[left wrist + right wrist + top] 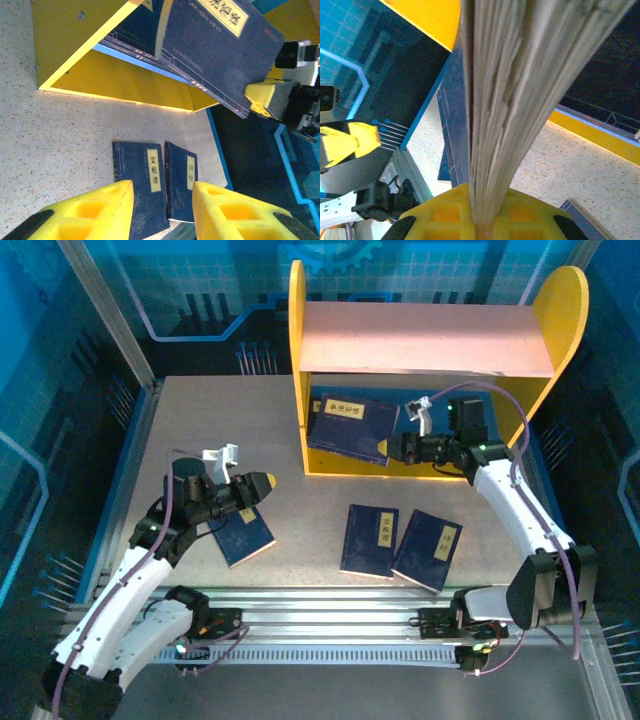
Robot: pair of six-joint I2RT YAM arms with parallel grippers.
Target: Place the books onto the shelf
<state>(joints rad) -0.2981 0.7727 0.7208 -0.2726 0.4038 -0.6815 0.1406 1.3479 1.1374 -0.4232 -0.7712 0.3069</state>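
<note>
The shelf [420, 338] stands at the back of the table, with yellow sides and a pinkish top board. My right gripper [392, 448] is shut on the edge of a navy book [350, 423], tilted at the shelf's lower opening; in the right wrist view its pages [510, 100] are clamped in the gripper [482, 220]. In the left wrist view the held book [220, 45] hangs over another book's spine [135, 50] lying on the lower board. Two books [368, 540] [428, 550] lie side by side on the table. A third [248, 533] lies under my left gripper [268, 482], which is open and empty.
The left wrist view looks past my left gripper [162, 187] at the two table books [142, 185] [182, 182] and the shelf's yellow side panel [70, 45]. A metal rail [330, 605] runs along the table's near edge. Enclosure walls and a post [110, 310] stand at the left.
</note>
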